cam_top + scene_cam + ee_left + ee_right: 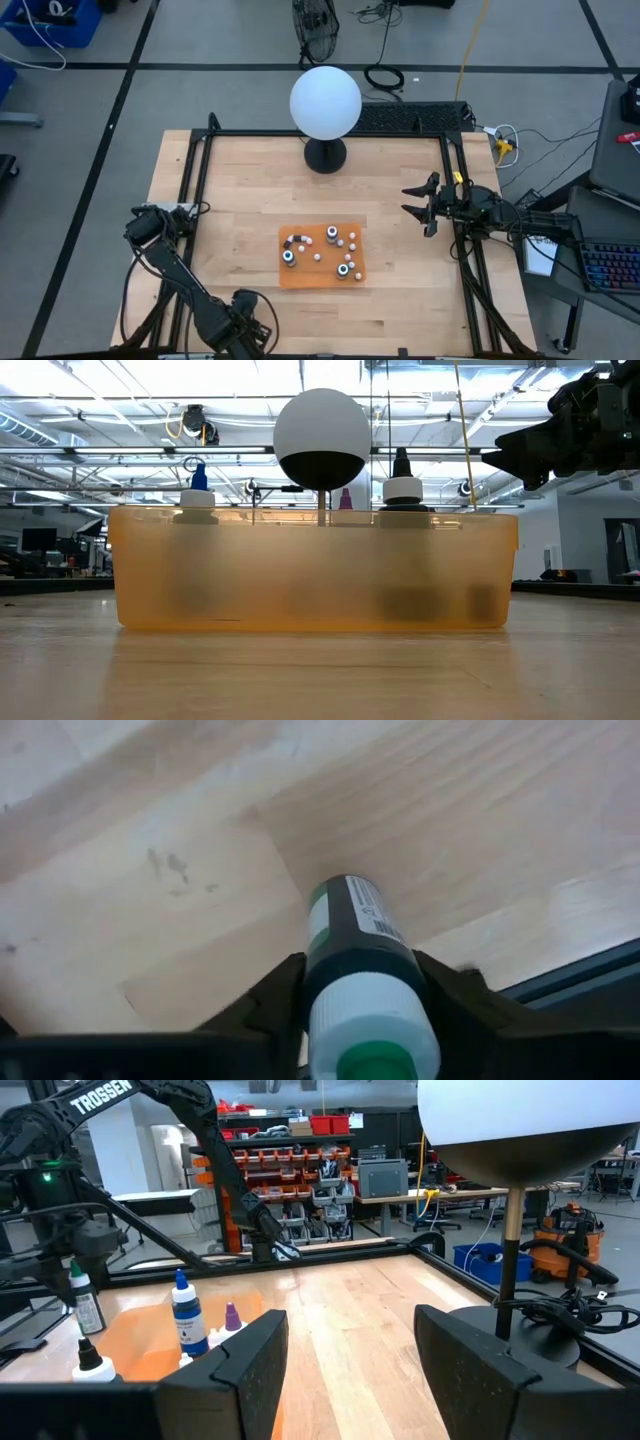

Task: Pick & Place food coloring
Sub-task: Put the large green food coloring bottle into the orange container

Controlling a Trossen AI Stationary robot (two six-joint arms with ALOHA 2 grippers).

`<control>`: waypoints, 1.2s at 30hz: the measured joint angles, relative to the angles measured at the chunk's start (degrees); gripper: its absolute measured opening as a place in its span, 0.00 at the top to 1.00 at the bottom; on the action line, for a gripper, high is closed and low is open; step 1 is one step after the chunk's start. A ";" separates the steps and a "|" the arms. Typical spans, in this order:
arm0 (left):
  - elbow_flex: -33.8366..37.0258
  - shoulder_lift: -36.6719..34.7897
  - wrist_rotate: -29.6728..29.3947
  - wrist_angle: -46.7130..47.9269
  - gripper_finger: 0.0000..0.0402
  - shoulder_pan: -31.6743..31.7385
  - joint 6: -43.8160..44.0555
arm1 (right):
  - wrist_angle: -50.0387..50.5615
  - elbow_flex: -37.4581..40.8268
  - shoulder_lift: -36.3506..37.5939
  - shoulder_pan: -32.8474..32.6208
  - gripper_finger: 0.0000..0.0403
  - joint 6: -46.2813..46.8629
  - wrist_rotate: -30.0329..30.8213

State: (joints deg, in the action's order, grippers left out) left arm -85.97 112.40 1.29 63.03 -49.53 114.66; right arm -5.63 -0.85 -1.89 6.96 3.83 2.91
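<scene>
Left gripper [365, 1020] at front edge clamps a green bottle [362, 970], undelivered; several bottles in orange tray [322, 272]. Right gripper [350, 1370] spread, idle at right edge.

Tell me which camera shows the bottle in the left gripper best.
The left wrist view: the green-capped bottle fills it, clamped in the left gripper. The right wrist view shows it small and distant; the high and low views don't show it.
</scene>
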 joint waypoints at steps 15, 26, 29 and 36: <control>-19.06 -1.62 -14.41 9.61 0.65 8.03 -23.66 | 0.00 -0.01 0.00 0.02 0.48 0.01 0.01; -27.18 -0.13 -13.61 12.53 0.65 24.26 -51.40 | -0.05 0.00 -0.01 0.01 0.48 0.00 -0.01; -26.09 2.18 -12.03 12.44 0.65 26.75 -54.76 | -0.07 -0.01 0.00 0.02 0.48 0.01 0.01; -24.32 8.10 -9.88 11.62 0.65 28.55 -58.23 | -0.04 -0.01 0.00 0.00 0.48 -0.01 0.00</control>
State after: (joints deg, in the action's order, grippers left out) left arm -110.29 120.50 -8.58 74.65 -20.98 56.43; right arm -5.67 -0.86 -1.89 6.96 3.81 2.91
